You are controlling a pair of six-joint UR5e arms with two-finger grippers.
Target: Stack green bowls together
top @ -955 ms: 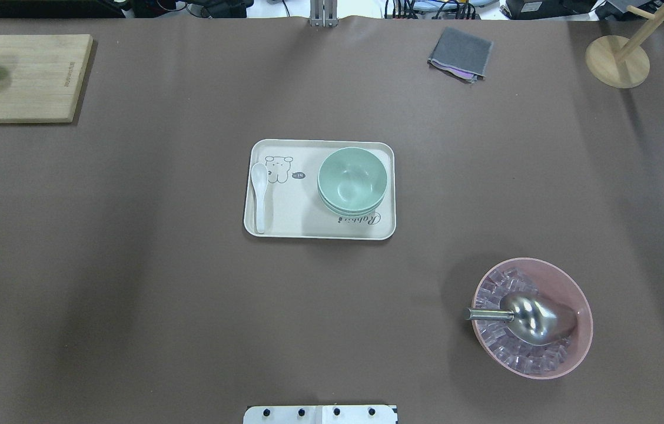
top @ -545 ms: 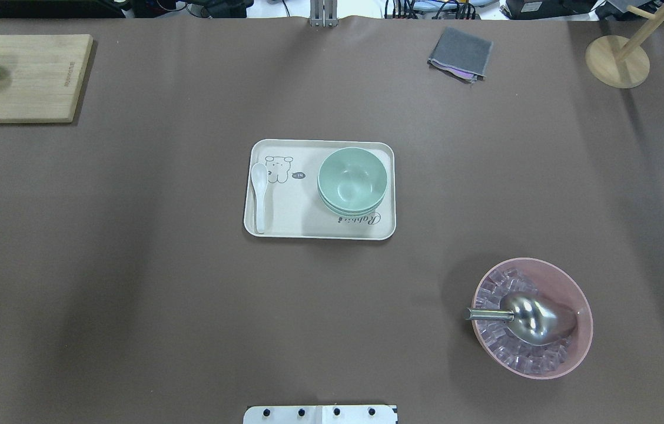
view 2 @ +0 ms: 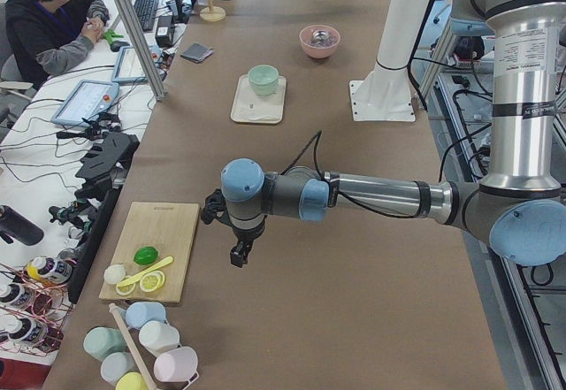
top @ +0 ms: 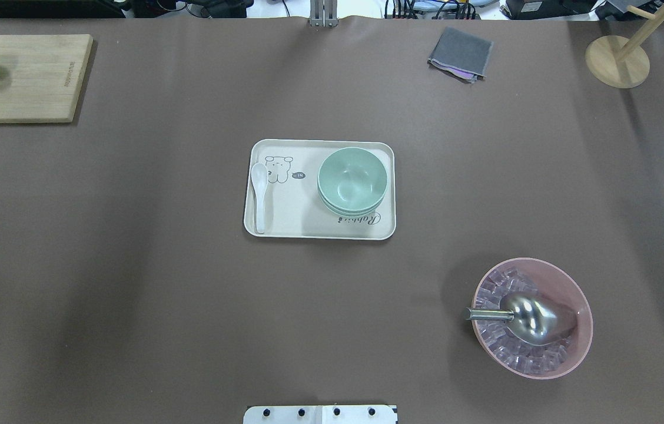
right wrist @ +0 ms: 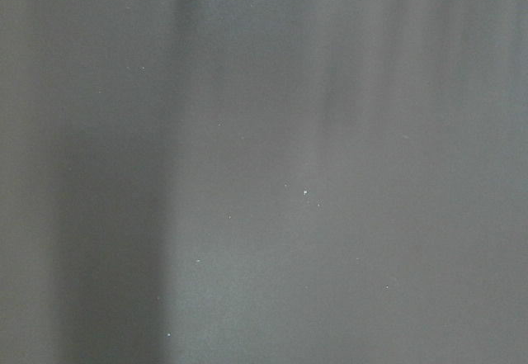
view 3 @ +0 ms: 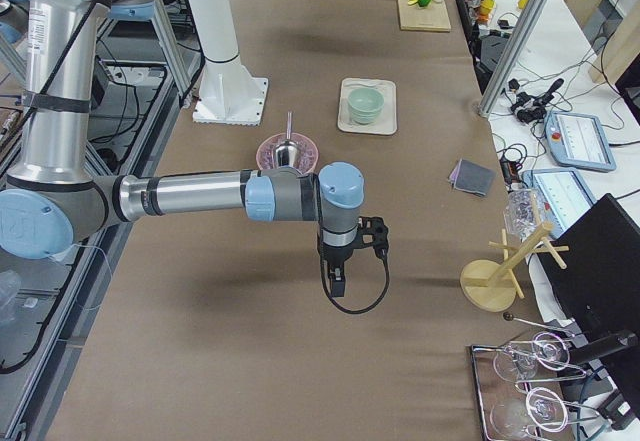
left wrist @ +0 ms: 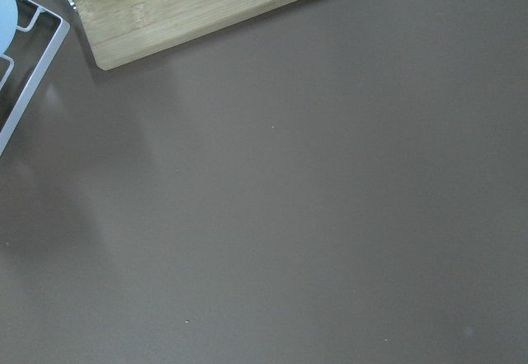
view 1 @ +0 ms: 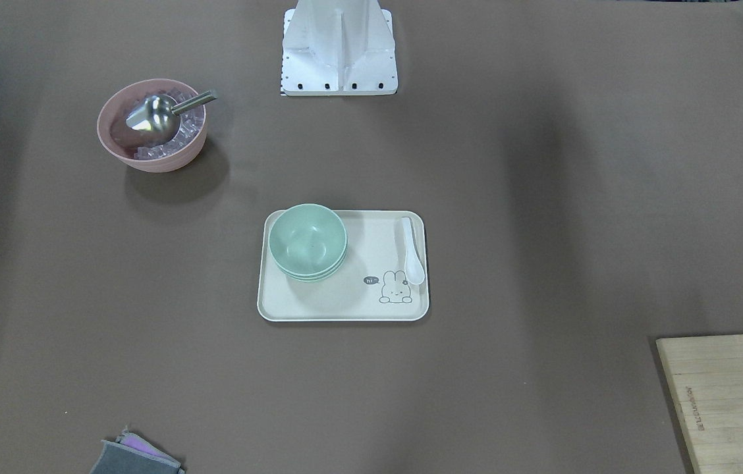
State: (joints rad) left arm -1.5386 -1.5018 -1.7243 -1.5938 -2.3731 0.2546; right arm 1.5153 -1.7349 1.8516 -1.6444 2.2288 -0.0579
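The green bowls [top: 352, 176] sit nested in one stack on the right part of a cream tray [top: 291, 206] at the table's middle; they also show in the front view [view 1: 307, 240]. A white spoon [top: 259, 194] lies on the tray's left edge. My left gripper [view 2: 239, 256] hangs over bare table near the cutting board, far from the tray. My right gripper [view 3: 335, 283] hangs over bare table at the other end. Both show only in the side views, so I cannot tell whether they are open or shut. Neither wrist view shows fingers.
A pink bowl [top: 582, 330] with ice cubes and a metal scoop [top: 535, 318] stands near right. A wooden cutting board [top: 26, 76] with a lime lies far left. A grey cloth [top: 460, 53] and a wooden stand [top: 617, 61] are at the far right.
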